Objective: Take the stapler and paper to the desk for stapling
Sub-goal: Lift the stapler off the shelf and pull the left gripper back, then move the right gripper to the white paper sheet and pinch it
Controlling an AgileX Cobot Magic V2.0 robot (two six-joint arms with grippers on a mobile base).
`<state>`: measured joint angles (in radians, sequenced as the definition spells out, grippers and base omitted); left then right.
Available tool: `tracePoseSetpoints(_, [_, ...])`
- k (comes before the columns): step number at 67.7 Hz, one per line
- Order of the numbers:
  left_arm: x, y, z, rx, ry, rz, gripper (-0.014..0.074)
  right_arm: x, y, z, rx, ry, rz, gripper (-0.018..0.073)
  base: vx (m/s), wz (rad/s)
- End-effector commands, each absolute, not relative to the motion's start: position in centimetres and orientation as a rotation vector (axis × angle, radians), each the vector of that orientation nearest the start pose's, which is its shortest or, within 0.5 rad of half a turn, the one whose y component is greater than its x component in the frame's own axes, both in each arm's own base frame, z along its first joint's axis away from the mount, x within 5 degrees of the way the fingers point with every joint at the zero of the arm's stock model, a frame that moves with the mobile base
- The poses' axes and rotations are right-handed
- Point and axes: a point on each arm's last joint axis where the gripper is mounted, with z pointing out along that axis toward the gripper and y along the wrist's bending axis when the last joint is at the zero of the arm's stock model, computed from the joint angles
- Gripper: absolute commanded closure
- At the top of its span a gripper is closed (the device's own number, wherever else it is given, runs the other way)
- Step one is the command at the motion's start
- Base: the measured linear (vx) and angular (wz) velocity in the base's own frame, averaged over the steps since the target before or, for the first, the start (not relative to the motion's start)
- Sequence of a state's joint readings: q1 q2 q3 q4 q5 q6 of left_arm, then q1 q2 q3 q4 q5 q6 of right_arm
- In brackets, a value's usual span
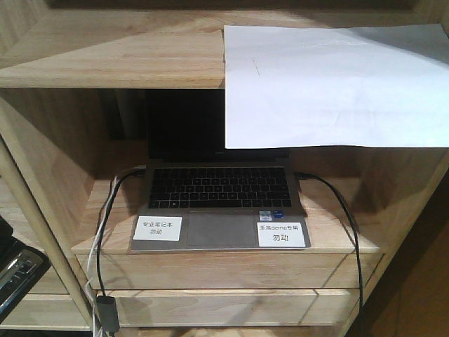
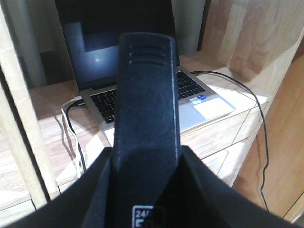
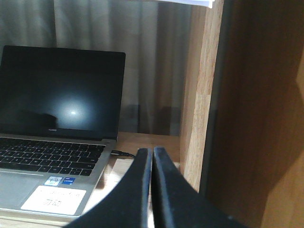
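In the left wrist view the black stapler [image 2: 147, 104] fills the middle of the frame, pointing away from the camera. My left gripper [image 2: 148, 190] is shut on its near end, one finger on each side. The white paper [image 1: 330, 84] lies on the upper shelf in the front view, its front part hanging over the shelf edge above the laptop's right side. One corner of the paper [image 3: 202, 2] shows at the top of the right wrist view. My right gripper [image 3: 152, 159] is shut with nothing in it, low beside the shelf's right upright. The desk is out of view.
An open laptop [image 1: 217, 189] with two white labels sits in the lower compartment of the wooden shelf unit [image 1: 105, 63]. Black cables [image 1: 351, 232] run down from both its sides. A wooden upright [image 3: 199, 95] stands just right of my right gripper. A black object [image 1: 14, 270] sits at lower left.
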<state>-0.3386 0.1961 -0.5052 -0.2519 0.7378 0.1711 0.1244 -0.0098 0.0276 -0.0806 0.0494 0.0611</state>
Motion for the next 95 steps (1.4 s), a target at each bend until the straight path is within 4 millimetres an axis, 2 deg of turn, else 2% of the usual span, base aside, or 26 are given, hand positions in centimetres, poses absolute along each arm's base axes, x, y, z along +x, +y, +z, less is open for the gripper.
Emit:
tracePoseSetpoints(1, [3.24, -2.71, 32.37, 0.371, 1.734, -0.434, 0.0603, 5.63, 0.72, 19.87, -0.120, 1.493, 0.074, 0.0568, 0.00, 0.00])
tracePoseSetpoints(63, [3.24, -2.71, 32.37, 0.371, 1.734, -0.434, 0.0603, 5.63, 0.72, 19.93, -0.118, 1.486, 0.077, 0.0568, 0.00, 0.00])
tracePoseSetpoints(68, [3.24, -2.71, 32.37, 0.371, 1.734, -0.434, 0.0603, 5.61, 0.73, 20.10, -0.064, 1.472, 0.138, 0.0568, 0.00, 0.00])
tracePoseSetpoints(79, [3.24, -2.71, 32.37, 0.371, 1.734, -0.434, 0.0603, 5.60, 0.76, 20.22, 0.167, 1.462, 0.399, 0.0568, 0.00, 0.00])
tracePoseSetpoints(95, [3.24, -2.71, 32.37, 0.371, 1.734, -0.434, 0.0603, 5.69, 0.78, 20.12, 0.355, 1.460, 0.600, 0.0566, 0.00, 0.00])
